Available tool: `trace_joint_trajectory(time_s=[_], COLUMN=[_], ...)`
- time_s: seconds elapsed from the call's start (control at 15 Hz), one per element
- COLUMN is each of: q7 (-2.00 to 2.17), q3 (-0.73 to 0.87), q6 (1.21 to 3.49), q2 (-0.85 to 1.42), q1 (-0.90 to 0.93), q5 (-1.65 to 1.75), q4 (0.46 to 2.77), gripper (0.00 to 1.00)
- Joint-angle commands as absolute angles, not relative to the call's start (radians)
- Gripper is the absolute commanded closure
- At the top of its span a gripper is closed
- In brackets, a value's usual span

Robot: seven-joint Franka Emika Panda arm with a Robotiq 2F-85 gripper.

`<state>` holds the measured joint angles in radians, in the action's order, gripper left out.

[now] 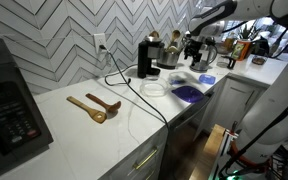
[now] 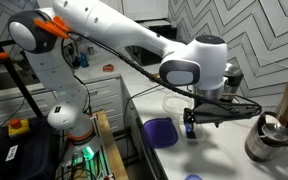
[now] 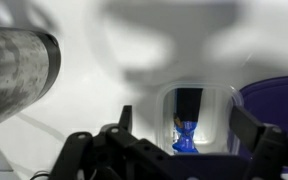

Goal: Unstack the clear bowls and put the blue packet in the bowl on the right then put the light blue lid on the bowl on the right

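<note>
In the wrist view my gripper [image 3: 186,118] is open, its two fingers spread wide over a clear bowl [image 3: 216,100]. The blue packet [image 3: 186,136] sits inside that bowl, between the fingers and not touching them. In both exterior views the gripper [image 1: 192,52] [image 2: 191,122] hangs over the counter, with the packet [image 2: 189,131] just below it. The second clear bowl [image 1: 154,88] [image 2: 174,103] stands apart on the white counter. The light blue lid [image 1: 206,79] lies flat on the counter; a pale blue piece at the bottom edge [image 2: 191,177] may also be the lid.
A dark blue-purple flat thing [image 1: 187,94] [image 2: 160,132] [image 3: 280,100] lies right beside the bowl. A metal cylinder [image 3: 19,65] is at the left of the wrist view. Two wooden spoons [image 1: 94,106], a black coffee machine [image 1: 144,58] and a trailing cable are on the counter.
</note>
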<state>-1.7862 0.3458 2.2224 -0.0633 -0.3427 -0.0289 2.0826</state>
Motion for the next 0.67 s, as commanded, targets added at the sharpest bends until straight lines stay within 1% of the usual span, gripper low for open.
trace_joint_trajectory(time_s=[0.0,0.33,0.6], q7=[-1.739,-1.609,-1.510], q3=[0.367,0.416,0.457], q6=[2.272,2.227,2.238], q2=[-0.030,0.012,0.057], q1=[-0.346,-0.392,-0.443], q5=[-0.101,-0.197,-0.251], q4=[2.054,1.999,1.981], gripper=[0.00,0.00,0.00])
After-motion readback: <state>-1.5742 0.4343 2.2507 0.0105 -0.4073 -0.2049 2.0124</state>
